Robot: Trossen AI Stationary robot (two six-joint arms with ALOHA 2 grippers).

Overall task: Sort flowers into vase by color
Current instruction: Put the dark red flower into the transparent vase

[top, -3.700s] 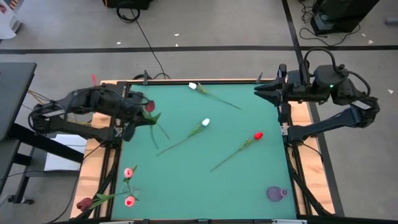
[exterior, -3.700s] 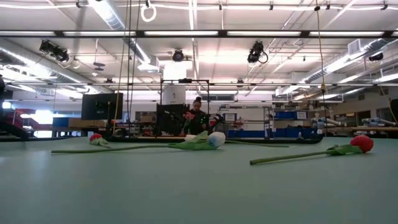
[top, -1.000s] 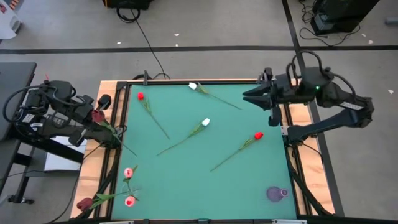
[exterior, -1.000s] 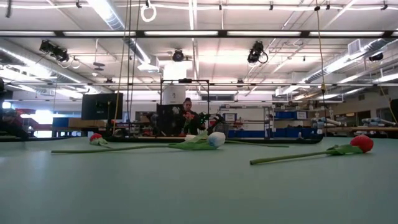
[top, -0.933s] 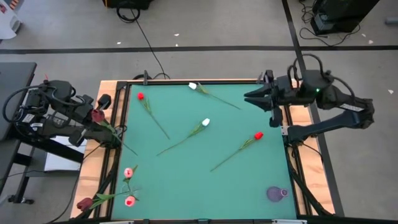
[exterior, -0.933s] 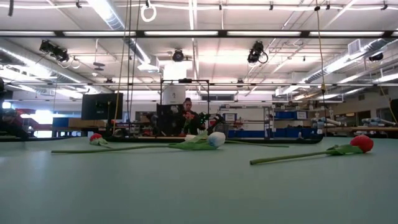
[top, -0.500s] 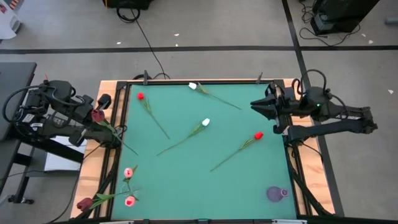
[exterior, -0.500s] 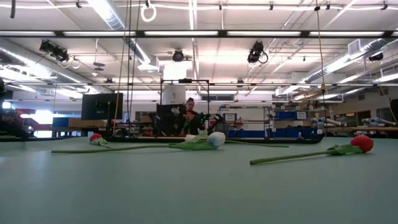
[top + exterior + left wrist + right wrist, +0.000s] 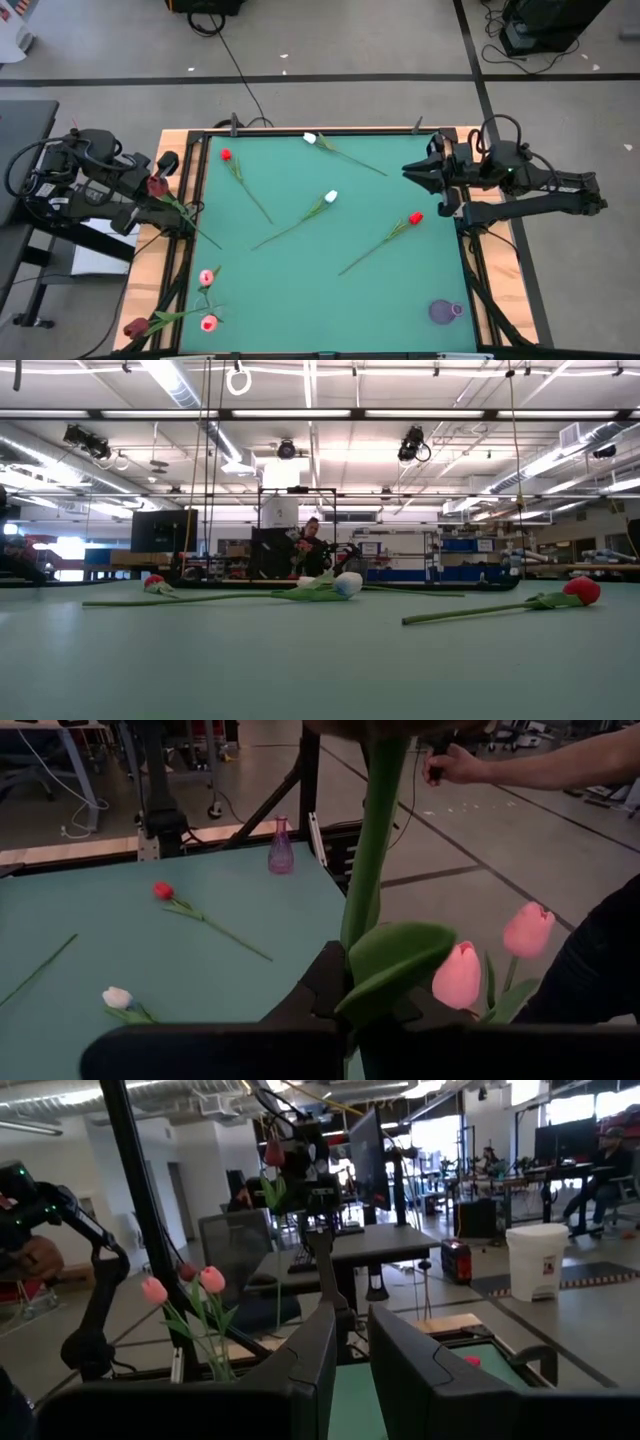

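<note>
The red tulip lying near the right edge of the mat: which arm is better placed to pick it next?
The right. Its pincer hangs open just beyond the red tulip; the left pincer is off the mat, shut on a dark red tulip.

I'm working in a big open robotics lab: beyond the green table (image 9: 300,660) I see ceiling strip lights (image 9: 300,413), desks with monitors (image 9: 365,1145), and a seated person (image 9: 310,550).

Green table (image 9: 300,280) — two red tulips (image 9: 415,217), two white tulips (image 9: 331,196), purple vase (image 9: 444,311) lie on it.
</note>
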